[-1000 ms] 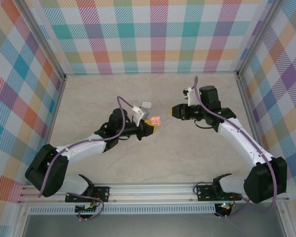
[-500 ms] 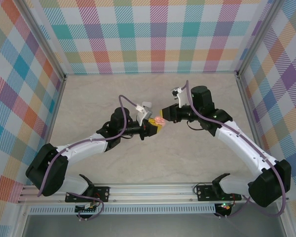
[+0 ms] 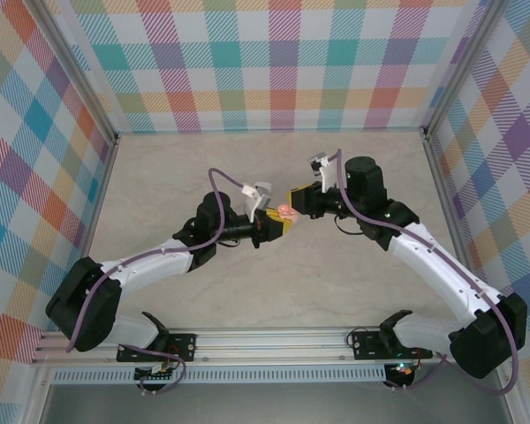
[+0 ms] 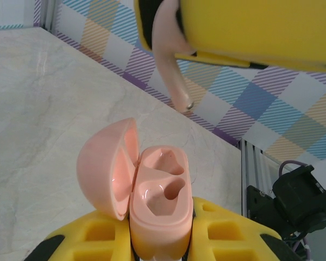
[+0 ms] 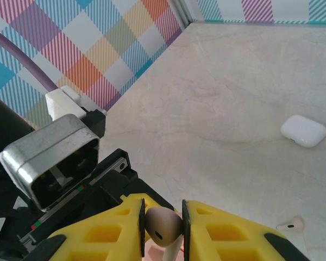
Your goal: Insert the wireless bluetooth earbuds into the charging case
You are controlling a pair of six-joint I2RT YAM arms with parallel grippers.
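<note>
My left gripper [image 4: 160, 242] is shut on the base of a pink charging case [image 4: 160, 206], held upright with its lid [image 4: 106, 163] swung open to the left. Both sockets in the case are bare. My right gripper [image 5: 163, 228] is shut on a pinkish earbud [image 5: 162, 224]. From the left wrist view that earbud's stem [image 4: 171, 81] hangs down just above and behind the open case, apart from it. In the top view the two grippers meet at mid-table, left gripper [image 3: 278, 223] under right gripper [image 3: 293, 200]. Another earbud [image 5: 290, 223] lies on the table.
A small white closed case [image 5: 303, 131] lies on the marble-look tabletop [image 3: 353, 283] behind the left gripper. The left arm's wrist camera block [image 5: 51, 157] is close in front of the right gripper. Plaid walls [image 3: 283, 62] enclose three sides.
My right gripper has moved slightly left with the earbud, from close beside the left gripper to just above the open case. The left gripper has barely shifted.
</note>
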